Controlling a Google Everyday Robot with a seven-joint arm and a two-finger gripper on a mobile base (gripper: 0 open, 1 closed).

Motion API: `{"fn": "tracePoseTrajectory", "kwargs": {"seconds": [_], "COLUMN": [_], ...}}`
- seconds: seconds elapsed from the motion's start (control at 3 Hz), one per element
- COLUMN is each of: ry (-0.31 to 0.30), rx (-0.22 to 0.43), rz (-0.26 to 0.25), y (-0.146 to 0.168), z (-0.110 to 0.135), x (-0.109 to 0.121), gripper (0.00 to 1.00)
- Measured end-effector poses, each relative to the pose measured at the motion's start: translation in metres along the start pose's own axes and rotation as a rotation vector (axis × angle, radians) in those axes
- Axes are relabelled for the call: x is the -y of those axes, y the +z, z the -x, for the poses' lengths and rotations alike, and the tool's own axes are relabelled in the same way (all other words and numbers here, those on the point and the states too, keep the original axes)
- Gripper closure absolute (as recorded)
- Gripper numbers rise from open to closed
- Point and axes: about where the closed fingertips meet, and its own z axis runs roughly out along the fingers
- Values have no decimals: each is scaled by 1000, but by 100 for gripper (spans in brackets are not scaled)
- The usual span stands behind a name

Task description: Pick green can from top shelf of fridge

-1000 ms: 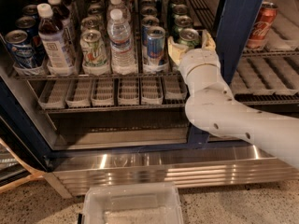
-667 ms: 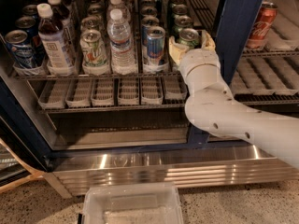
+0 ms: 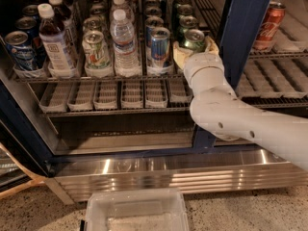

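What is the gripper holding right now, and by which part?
Cannot tell. The gripper sits around the green can's lower body on the top shelf, but an actual clamp is not visible.

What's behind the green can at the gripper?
Three more green cans queue behind the green can in the same lane of the top shelf. The gripper is at the front can, hiding its lower body. Farther back is too dark to see.
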Motion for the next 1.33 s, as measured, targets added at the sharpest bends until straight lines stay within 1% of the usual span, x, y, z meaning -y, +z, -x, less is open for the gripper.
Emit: {"fn": "tracePoseTrajectory", "kwargs": {"seconds": [0.33, 0.67, 1.0, 1.33], "ry": [37, 56, 56, 62], "rx": [-81, -101, -101, -90], "rz": [17, 20, 20, 22], "y": [13, 15, 15, 13], "z": [-31, -37, -35, -32], "x": [-1, -1, -1, -2], "gripper": [58, 81, 100, 100]}}
